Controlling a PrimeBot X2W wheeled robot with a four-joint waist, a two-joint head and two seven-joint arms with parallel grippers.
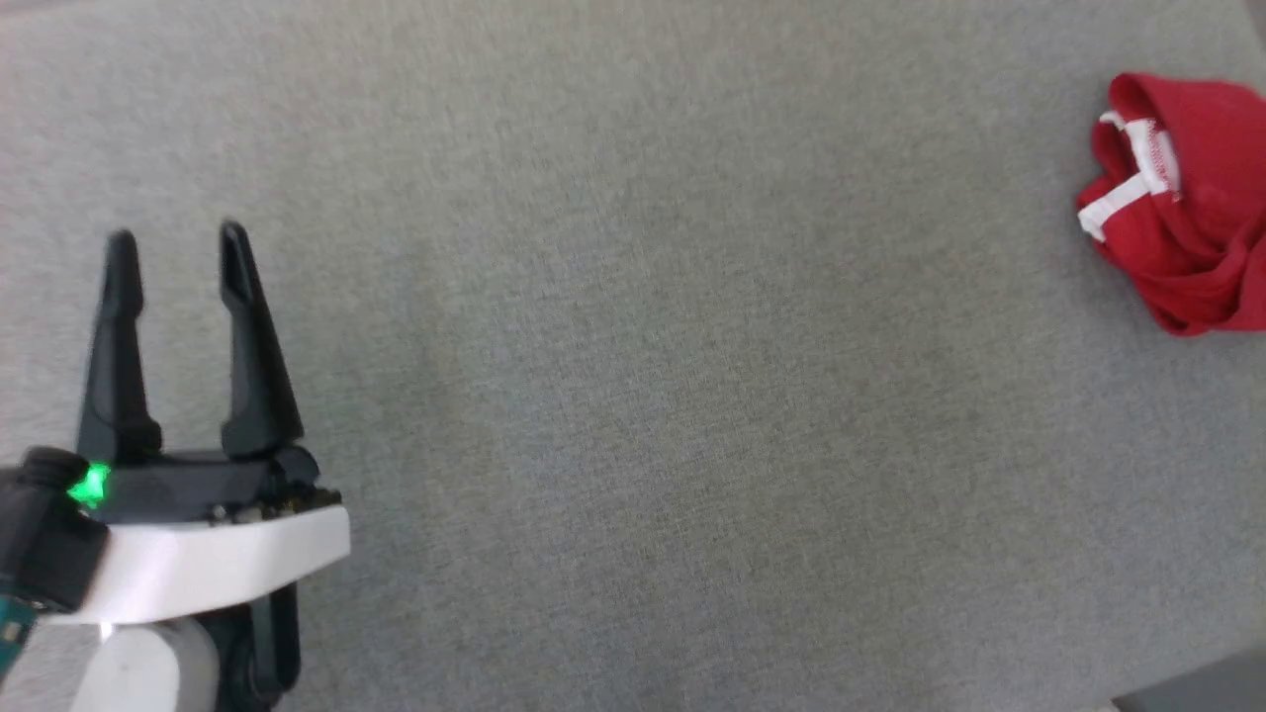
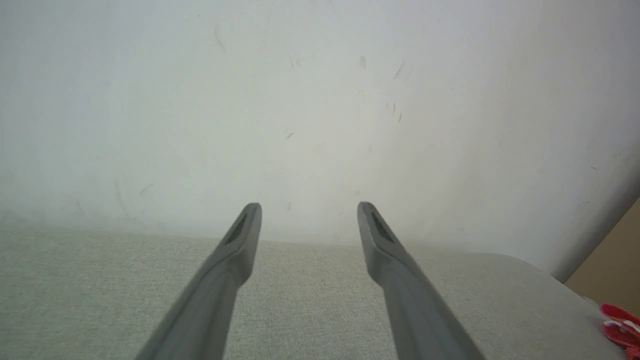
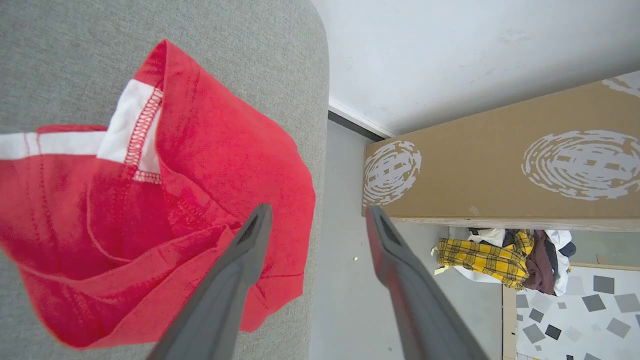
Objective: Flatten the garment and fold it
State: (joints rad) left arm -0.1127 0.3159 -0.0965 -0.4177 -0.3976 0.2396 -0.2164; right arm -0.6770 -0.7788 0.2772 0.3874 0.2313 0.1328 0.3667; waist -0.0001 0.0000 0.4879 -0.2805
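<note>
two fingers of the left gripper (image 1: 178, 237) stand spread and empty at the lower left of the head view, over the grey fabric surface (image 1: 633, 396). the garment (image 1: 1187, 208) lies bunched at the upper right edge. the right gripper (image 3: 320, 210) is spread wide, pinching nothing, one finger crossing the garment.

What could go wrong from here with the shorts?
1. The crumpled bright red shorts with white trim lie at the edge of the grey fabric surface; a pull could tip them onto the floor.
2. They are bunched in layers, so the open right fingers may pinch several at once.
3. The open left fingers are far off, slowing flattening.
</note>
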